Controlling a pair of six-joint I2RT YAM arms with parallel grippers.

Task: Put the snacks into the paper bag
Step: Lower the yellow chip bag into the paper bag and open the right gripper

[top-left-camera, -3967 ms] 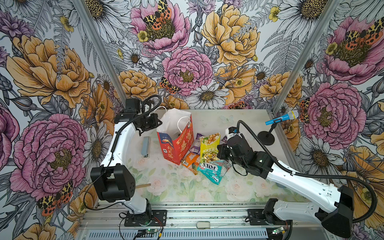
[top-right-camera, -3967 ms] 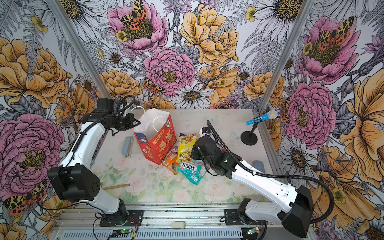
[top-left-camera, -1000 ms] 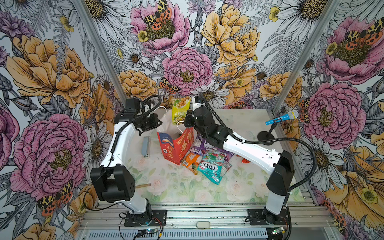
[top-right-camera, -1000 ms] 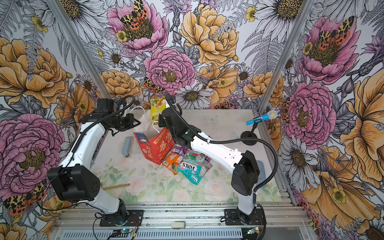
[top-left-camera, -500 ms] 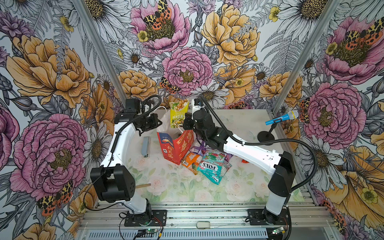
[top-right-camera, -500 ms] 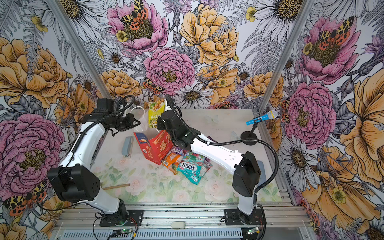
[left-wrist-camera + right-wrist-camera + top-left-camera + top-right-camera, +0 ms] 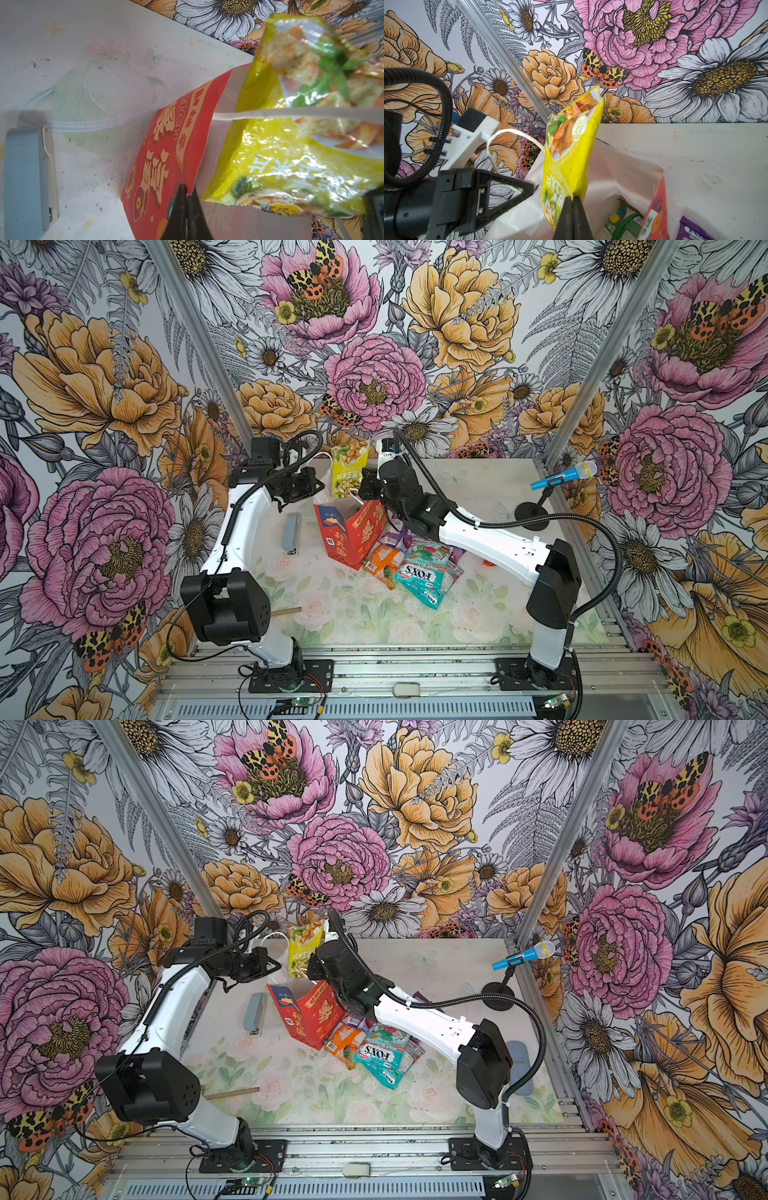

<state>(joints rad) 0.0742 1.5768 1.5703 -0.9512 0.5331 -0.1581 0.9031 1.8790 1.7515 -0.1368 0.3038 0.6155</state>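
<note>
The right jaws are shut tight on the yellow packet (image 7: 348, 472). They hold it up straight at the open top of the paper bag (image 7: 353, 535). The left jaws are shut tight too, pinching the bag's top edge on its left side. The bag stands left of the middle of the desk (image 7: 357, 614). A green packet (image 7: 623, 220) lies inside it. Just right of the bag, an orange packet (image 7: 380, 558), a teal packet (image 7: 424, 572) and a purple packet (image 7: 395, 538) lie in a heap. A grey block (image 7: 292, 529) lies left of the bag.
</note>
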